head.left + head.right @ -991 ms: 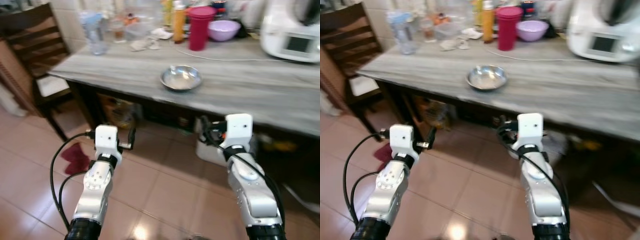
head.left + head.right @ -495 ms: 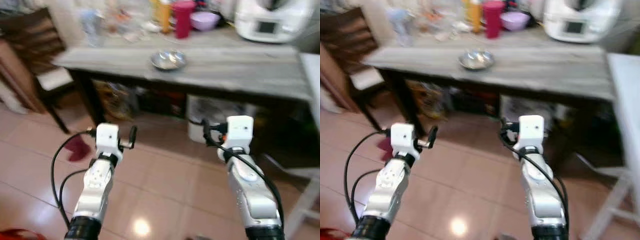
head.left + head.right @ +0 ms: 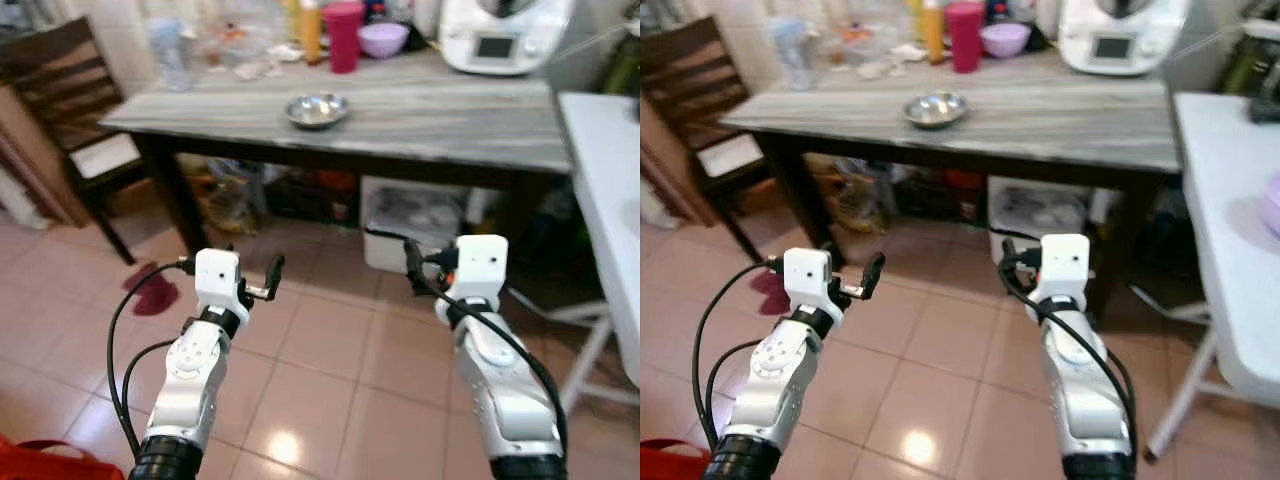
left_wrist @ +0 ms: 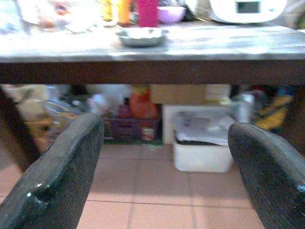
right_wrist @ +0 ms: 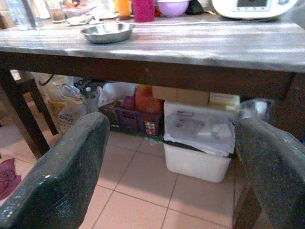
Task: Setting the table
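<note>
Steel bowl (image 3: pixel 317 109) far off on bench (image 3: pixel 430 110); left hand (image 3: pixel 262 283), right hand (image 3: pixel 420 268) wide, empty. Risk: misjudged approach, striking bench edge.

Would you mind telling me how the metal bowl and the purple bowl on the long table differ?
The shiny metal bowl is shallow and silver, while the purple plastic bowl is deeper and lilac. The metal bowl sits alone near the front edge of the grey wooden table; the purple bowl stands at the back, beside a tall magenta cup. Both stand upright, mouths up.
</note>
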